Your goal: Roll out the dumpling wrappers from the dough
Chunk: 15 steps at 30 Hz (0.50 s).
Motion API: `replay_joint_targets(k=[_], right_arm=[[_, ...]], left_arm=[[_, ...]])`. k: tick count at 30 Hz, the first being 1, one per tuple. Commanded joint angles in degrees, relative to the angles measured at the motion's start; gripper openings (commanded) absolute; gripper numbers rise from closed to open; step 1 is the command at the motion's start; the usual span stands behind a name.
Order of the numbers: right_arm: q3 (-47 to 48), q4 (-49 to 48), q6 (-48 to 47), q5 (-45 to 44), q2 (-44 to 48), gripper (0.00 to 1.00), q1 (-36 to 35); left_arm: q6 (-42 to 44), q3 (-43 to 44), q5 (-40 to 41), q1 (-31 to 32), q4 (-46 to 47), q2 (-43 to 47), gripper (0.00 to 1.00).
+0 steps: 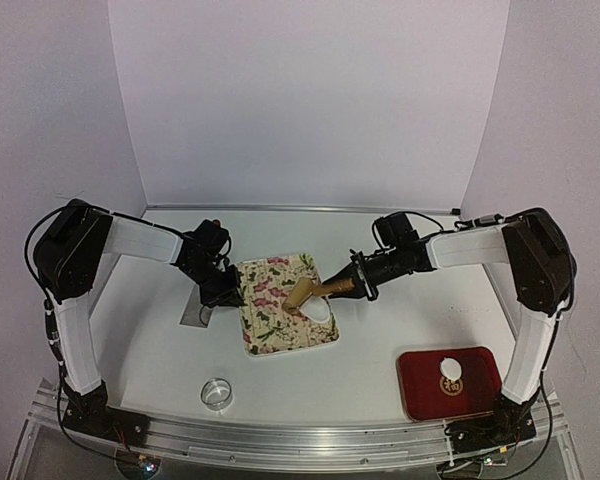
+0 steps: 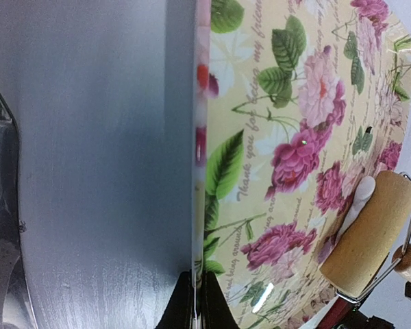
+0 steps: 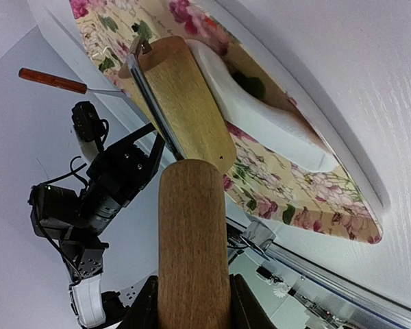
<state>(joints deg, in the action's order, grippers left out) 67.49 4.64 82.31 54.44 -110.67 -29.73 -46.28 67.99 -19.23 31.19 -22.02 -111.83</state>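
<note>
A floral tray (image 1: 270, 335) lies mid-table. On its right part sits a thick white lump of dough (image 1: 319, 311), which also shows as dough (image 3: 260, 116) in the right wrist view. My right gripper (image 1: 361, 283) is shut on the wooden handle (image 3: 192, 253) of a rolling pin. The pin's drum (image 1: 301, 295) rests against the dough's left side. My left gripper (image 1: 229, 293) is shut on the tray's left rim (image 2: 195, 226), one finger on each side. A small round white dumpling wrapper (image 1: 451, 366) lies on a red tray (image 1: 420, 390) at the front right.
A small clear glass bowl (image 1: 217, 392) stands near the front edge, left of centre. A flat grey metal piece (image 1: 194, 314) lies on the table under my left gripper. A red-handled tool (image 3: 51, 80) shows beyond the floral tray in the right wrist view.
</note>
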Motion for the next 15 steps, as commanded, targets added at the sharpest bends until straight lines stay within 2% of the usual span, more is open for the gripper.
replay_joint_targets(k=[1, 4, 10, 15], right_arm=[[-6.9, 16.6, 3.4, -13.2, -2.6, 0.0, 1.5], [-9.3, 16.7, 4.4, -13.9, 0.0, 0.0, 1.5], [-2.1, 16.5, 0.3, -12.4, -11.0, 0.0, 1.5], [-5.6, 16.9, 0.7, -12.6, -6.4, 0.0, 2.1]], left_arm=[[1.8, -0.3, 0.6, 0.4, -1.5, 0.4, 0.0], [1.6, -1.1, 0.7, 0.4, -1.4, 1.0, 0.0], [1.4, -2.1, 0.1, 0.4, -1.2, 1.6, 0.0], [0.8, -3.1, 0.1, 0.4, -1.0, 2.1, 0.0]])
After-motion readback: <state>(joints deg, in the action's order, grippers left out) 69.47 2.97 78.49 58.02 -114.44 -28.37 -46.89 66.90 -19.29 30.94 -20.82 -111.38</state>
